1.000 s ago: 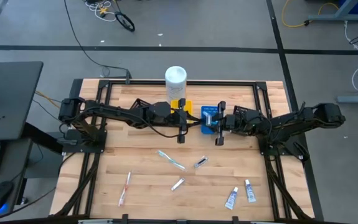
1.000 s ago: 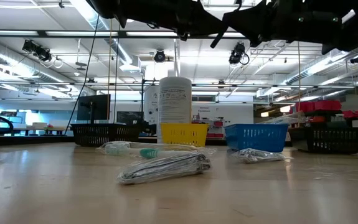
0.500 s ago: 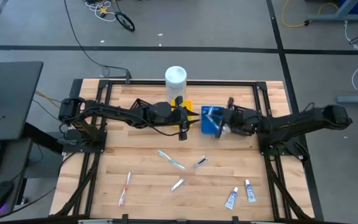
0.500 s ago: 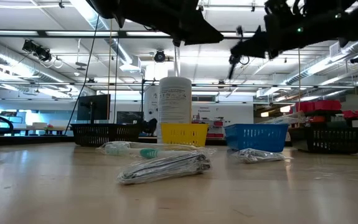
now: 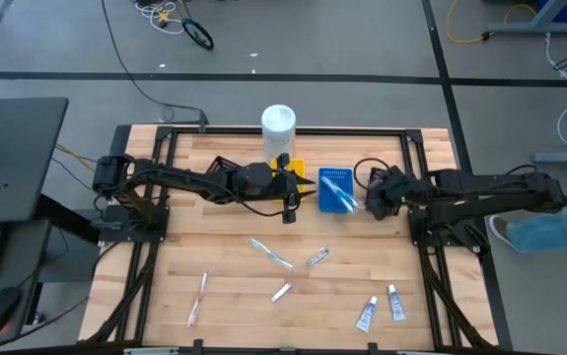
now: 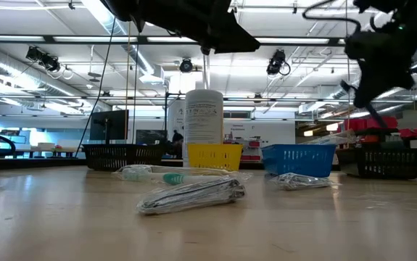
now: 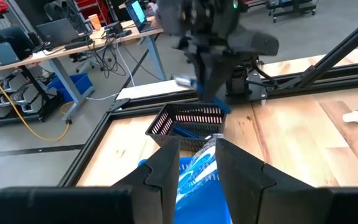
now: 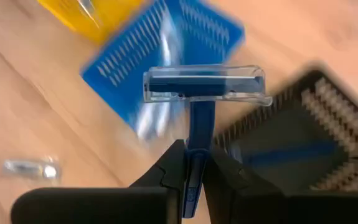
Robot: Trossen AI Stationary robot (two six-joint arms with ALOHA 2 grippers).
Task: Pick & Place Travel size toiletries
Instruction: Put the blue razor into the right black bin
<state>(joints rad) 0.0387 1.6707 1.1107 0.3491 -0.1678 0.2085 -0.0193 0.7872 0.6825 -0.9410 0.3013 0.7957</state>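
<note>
- Nearest the front edge of the surface [image 5: 165, 296] lie two small white tubes [image 5: 366, 314] side by side at the right, a slim toothbrush [image 5: 197, 298] at the left and a small sachet [image 5: 281, 292] between them. All look light; the tubes are soft and would dent under a hard squeeze, so mid-body is the place to pinch them.
- Farther in, a wrapped toothbrush [image 5: 270, 252] and a silvery sachet [image 5: 318, 257] lie near each other. The film wrapping looks slippery and crinkly; I judge a grip across the stiff handle would hold better than one on loose wrapper.
- The right hand [image 8: 191, 163] hovers above the surface just beside the blue tray [image 5: 336, 191], over a black tray [image 8: 303, 146]. Its fingers are clamped on the dark-blue handle of a razor [image 8: 202, 85], the clear-capped head sticking out beyond the tips. The razor is rigid and light; the narrow handle could twist in the pinch, and the head should be kept from knocks.
- The blue tray already holds wrapped items.
- The left hand [image 7: 196, 169] hangs over the gap between the yellow tray [image 5: 291, 170] and the blue tray, its fingers apart with nothing between them.
- At the far edge stands the tall white container [image 5: 278, 129], apart from the loose items.
</note>
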